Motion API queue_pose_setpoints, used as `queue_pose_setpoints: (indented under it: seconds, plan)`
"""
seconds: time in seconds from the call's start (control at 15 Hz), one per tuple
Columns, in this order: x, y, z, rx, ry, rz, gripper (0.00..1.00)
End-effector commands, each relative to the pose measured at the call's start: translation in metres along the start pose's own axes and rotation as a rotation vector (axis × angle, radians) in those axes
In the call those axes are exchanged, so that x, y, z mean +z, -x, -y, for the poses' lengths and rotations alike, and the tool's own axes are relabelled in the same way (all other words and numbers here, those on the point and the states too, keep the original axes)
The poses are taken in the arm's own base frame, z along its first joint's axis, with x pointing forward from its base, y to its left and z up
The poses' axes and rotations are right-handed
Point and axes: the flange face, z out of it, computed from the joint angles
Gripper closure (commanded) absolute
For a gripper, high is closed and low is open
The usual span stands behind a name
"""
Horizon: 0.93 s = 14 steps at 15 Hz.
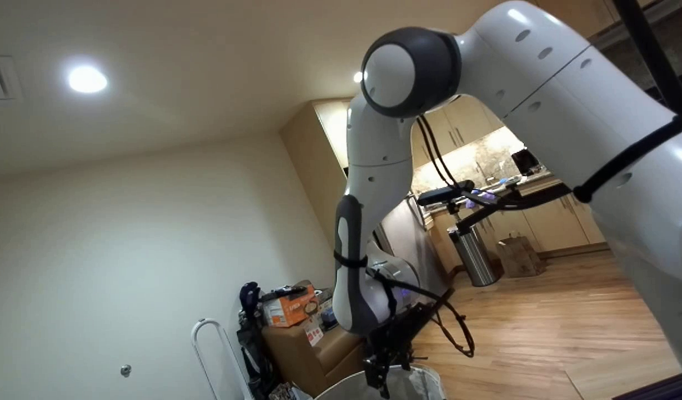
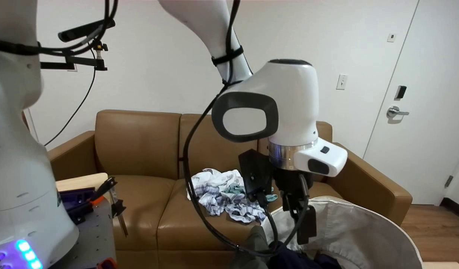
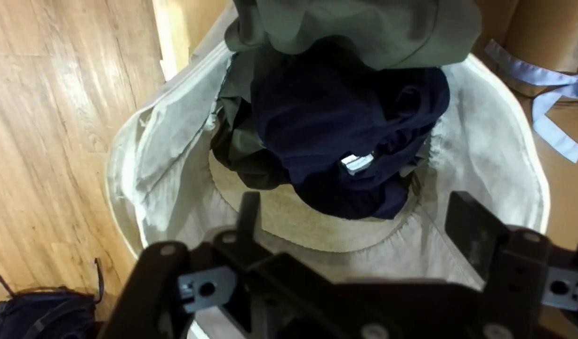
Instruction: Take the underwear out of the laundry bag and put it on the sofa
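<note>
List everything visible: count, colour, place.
Sofa: 1, brown, behind laundry bag
Laundry bag: 1, cream, before sofa
Clothes pile: 1, mostly white, on sofa
Dark clothing: count unclear, navy, in laundry bag
Olive clothing: count unclear, olive, over laundry bag's rim
Door: 1, white, near sofa
Trash can: 1, silver, on floor
Paper bag: 1, brown, beside trash can
Cabinets: several, tan, behind trash can
Strapped item: 1, navy, on floor
Robot arm: 1, white, above laundry bag
Gripper: 1, black, open over laundry bag
</note>
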Motion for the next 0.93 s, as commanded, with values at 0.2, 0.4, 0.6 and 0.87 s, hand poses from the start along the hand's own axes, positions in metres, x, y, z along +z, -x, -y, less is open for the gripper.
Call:
queue_pose_setpoints:
  seconds: [0.2,0.4,0.6,0.87]
  plan:
    - [0.087,-0.019,-0.009,-0.04,0.117,0.135,0.0]
    - [0.112,-0.03,0.005,-0.123,0.085,0.106,0.0]
    - [0.128,-0.039,0.017,-0.142,0.068,0.109,0.0]
    - [0.151,-0.043,0.018,-0.126,0.067,0.15,0.29]
